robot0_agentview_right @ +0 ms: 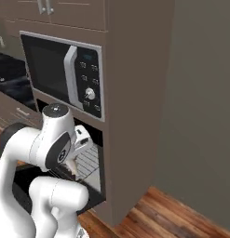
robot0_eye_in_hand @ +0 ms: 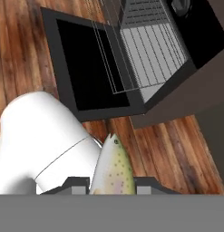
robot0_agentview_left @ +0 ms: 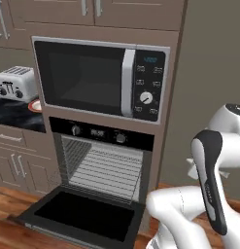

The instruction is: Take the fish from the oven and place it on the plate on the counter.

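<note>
Speckled fish (robot0_eye_in_hand: 113, 167), pinched between the tool (robot0_eye_in_hand: 112, 185) tips over bare floor, could slip loose during the swing toward the plate (robot0_agentview_left: 36, 105).

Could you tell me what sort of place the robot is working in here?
It looks like a home kitchen. A microwave sits built into brown cabinetry above an open oven with wire racks, and a toaster stands on a black counter to the left, over a wooden floor.
</note>
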Robot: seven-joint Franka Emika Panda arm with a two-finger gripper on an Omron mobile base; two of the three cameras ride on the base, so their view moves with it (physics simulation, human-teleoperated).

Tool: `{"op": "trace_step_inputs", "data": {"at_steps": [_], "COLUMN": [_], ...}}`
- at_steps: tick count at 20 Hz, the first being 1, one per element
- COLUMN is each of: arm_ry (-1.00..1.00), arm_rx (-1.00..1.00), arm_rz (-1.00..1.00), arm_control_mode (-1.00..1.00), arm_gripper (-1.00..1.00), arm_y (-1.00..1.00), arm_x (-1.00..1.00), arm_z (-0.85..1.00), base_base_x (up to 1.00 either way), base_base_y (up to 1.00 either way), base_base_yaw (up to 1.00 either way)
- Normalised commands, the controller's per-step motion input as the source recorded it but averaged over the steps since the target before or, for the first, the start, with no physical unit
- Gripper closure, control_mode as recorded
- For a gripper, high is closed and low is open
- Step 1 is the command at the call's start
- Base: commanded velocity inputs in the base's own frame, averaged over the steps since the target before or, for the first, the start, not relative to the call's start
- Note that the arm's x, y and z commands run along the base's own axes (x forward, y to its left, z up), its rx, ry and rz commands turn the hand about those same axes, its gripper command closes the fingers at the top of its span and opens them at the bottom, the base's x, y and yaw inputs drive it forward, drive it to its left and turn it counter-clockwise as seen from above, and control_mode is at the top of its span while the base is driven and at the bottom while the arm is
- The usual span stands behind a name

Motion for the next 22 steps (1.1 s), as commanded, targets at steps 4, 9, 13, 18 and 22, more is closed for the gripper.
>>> {"op": "trace_step_inputs", "data": {"at_steps": [4, 9, 13, 18, 22], "arm_ry": [0.0, 0.0, 0.0, 0.0, 0.0], "arm_rx": [0.0, 0.0, 0.0, 0.0, 0.0], "arm_rz": [0.0, 0.0, 0.0, 0.0, 0.0], "arm_control_mode": [1.0, 1.0, 1.0, 1.0, 1.0], "arm_gripper": [1.0, 1.0, 1.0, 1.0, 1.0], "arm_y": [0.0, 0.0, 0.0, 0.0, 0.0], "arm_x": [0.0, 0.0, 0.0, 0.0, 0.0], "arm_z": [0.0, 0.0, 0.0, 0.0, 0.0], "base_base_x": [-0.25, -0.32, 0.25, 0.71, 0.49], "base_base_y": [-0.08, 0.67, 1.0, 1.0, 1.0], "base_base_yaw": [0.45, 0.23, 0.06, 0.01, 0.1]}}
